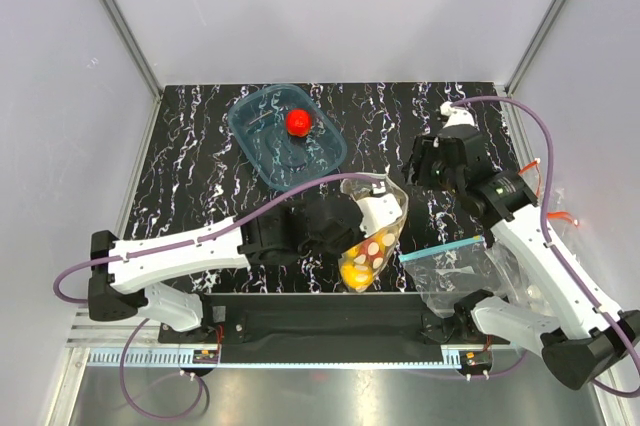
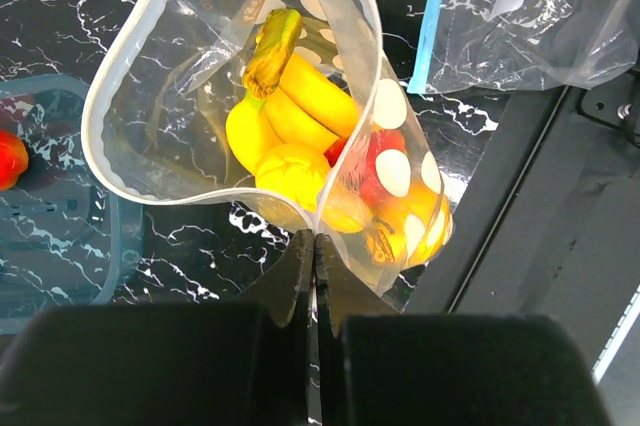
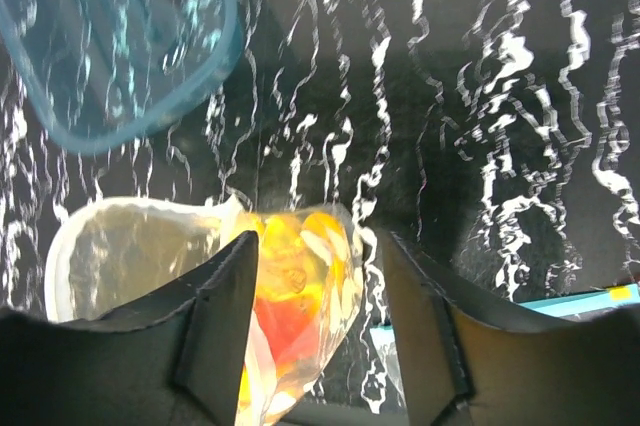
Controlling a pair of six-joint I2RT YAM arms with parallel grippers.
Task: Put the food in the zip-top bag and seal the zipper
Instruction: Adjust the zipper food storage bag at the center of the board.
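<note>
so the zip-top bag (image 1: 375,226) is near the front middle of the black marbled table (image 1: 200,146). its mouth end is farther from the arm bases than its loaded end. the mouth is wide open, and the zipper (image 2: 106,86) makes a big pale loop in the left wrist view, so it's not sealed. most of the food (image 1: 358,268) is piled in the bag's near end: we can see the banana bunch (image 2: 300,96), a couple of lemon-like pieces (image 2: 290,171) and a red piece (image 2: 372,161) behind the polka dots. the left gripper (image 2: 313,246) is closed right down, fingertips pressed together on the edge of the bag, so it has hold of the plastic there. we can't tell whether the bag hangs from that pinch or rests on the table. the right gripper (image 3: 320,316) has its fingers (image 3: 225,326) spread well apart with nothing clamped. its own camera looks past them at the bag, and from the top view it sits just beyond and to the right of the bag's mouth, not touching it. one loose red piece (image 1: 298,122) lies in the clear blue tub (image 1: 262,146) at the back of the table, well apart from the bag. a plain clear bag (image 1: 470,276) with a teal strip (image 1: 440,247) lies just to the right of the polka-dot bag, near the right arm's base.
</note>
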